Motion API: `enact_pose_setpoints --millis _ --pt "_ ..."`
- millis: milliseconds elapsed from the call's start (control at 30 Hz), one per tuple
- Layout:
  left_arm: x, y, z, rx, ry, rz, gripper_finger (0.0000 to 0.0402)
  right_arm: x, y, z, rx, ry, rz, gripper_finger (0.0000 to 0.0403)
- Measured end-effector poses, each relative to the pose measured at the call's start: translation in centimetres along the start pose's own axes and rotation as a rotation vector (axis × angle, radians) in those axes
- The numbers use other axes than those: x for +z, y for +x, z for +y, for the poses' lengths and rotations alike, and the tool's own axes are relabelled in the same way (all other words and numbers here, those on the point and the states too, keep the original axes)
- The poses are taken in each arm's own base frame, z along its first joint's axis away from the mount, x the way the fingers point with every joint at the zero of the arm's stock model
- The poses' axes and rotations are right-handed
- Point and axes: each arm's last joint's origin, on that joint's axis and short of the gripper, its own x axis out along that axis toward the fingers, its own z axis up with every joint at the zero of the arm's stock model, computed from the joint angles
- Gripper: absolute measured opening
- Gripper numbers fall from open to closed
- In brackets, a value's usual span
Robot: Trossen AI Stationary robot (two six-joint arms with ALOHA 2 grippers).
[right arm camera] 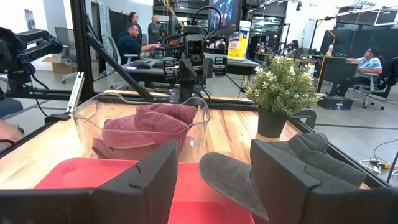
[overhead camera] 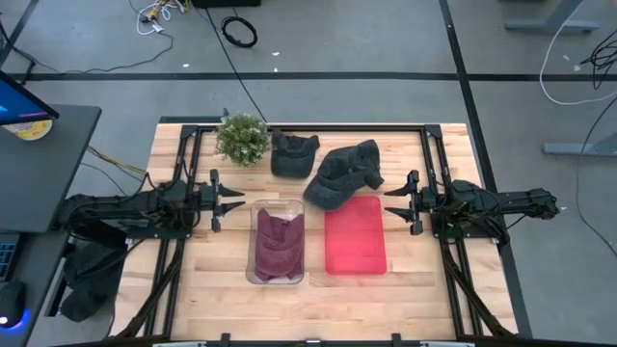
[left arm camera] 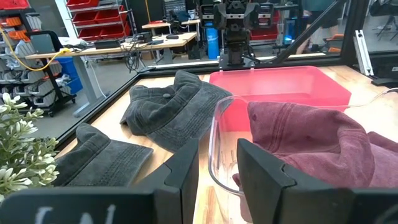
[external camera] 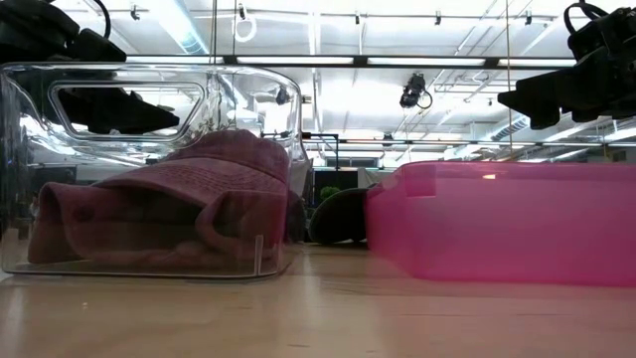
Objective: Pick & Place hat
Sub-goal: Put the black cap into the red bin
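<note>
A maroon hat [overhead camera: 279, 241] lies crumpled inside a clear bin [overhead camera: 254, 275]; it also shows in the left wrist view [left arm camera: 298, 137], the right wrist view [right arm camera: 149, 124] and the low view [external camera: 199, 194]. Two dark grey hats rest on the table behind the bins: one [overhead camera: 293, 154] beside the plant, the other [overhead camera: 345, 173] at the red bin's [overhead camera: 355, 258] far edge. My left gripper [overhead camera: 231, 202] [left arm camera: 217, 171] hovers open left of the clear bin. My right gripper [overhead camera: 393, 203] [right arm camera: 214, 180] hovers open right of the red bin. Neither touches anything.
A small potted plant [overhead camera: 243, 138] stands near the far edge, left of the grey hats. The red bin [left arm camera: 280, 84] holds nothing visible. Black frame rails run along both table sides. Bare wood lies in front of the bins. People sit at desks in the room beyond.
</note>
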Motion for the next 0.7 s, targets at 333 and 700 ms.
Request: enact_pose_setpoints --millis 333,700 --pt "0.01 0.0 0.0 0.0 -0.001 -0.002 0.0115 0.01 0.0 0.0 0.0 0.0 0.0 0.0205" --pt "0.01 0.0 0.0 0.0 -0.001 -0.002 0.0115 0.64 -0.07 -0.88 -0.21 -0.275 -0.026 0.0205"
